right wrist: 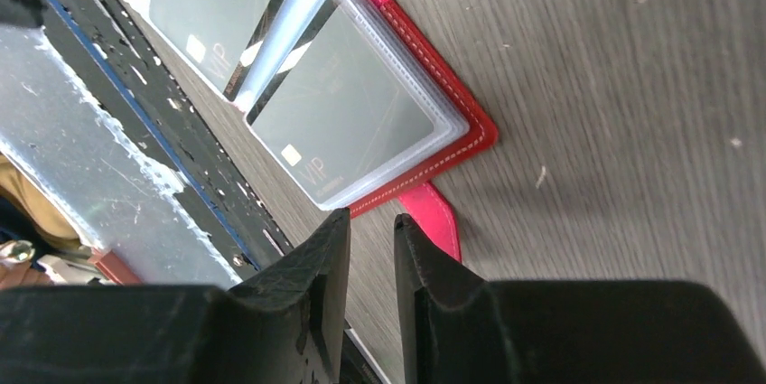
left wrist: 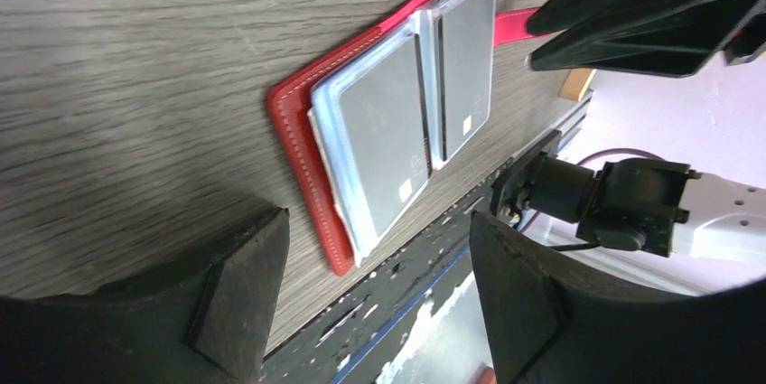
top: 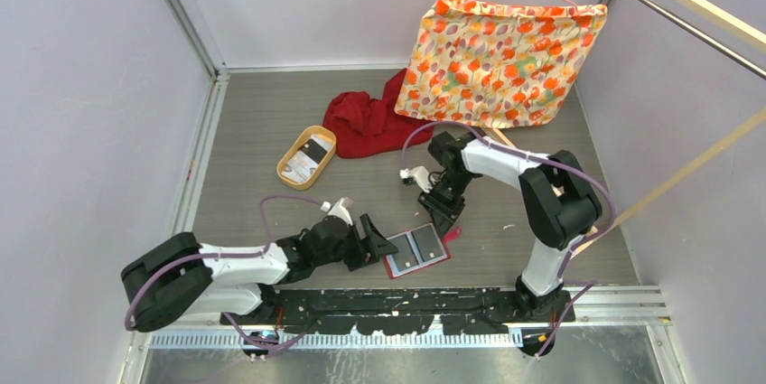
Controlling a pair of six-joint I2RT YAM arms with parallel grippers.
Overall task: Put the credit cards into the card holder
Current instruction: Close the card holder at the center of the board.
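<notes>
On the table (top: 271,131), near its front edge, the card holder (top: 416,250) lies open flat, the left gripper (top: 384,246) spread wide and empty just left of it, the right gripper (top: 447,221) barely parted, empty, by its tab (right wrist: 434,221). Two dark credit cards (left wrist: 384,145) sit in its clear pockets

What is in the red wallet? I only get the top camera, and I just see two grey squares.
Observer: The right wrist camera shows two dark credit cards in clear sleeves of the card holder. Each card has "VIP" printed on it.
Operator: Is the right gripper holding one?
Observer: No. The right gripper has its jaws only a little apart with nothing between them, and the pink snap tab lies just beyond its tips.
Operator: And the other one?
Observer: The left wrist camera shows the left gripper wide open and empty, facing the holder's short edge.
</notes>
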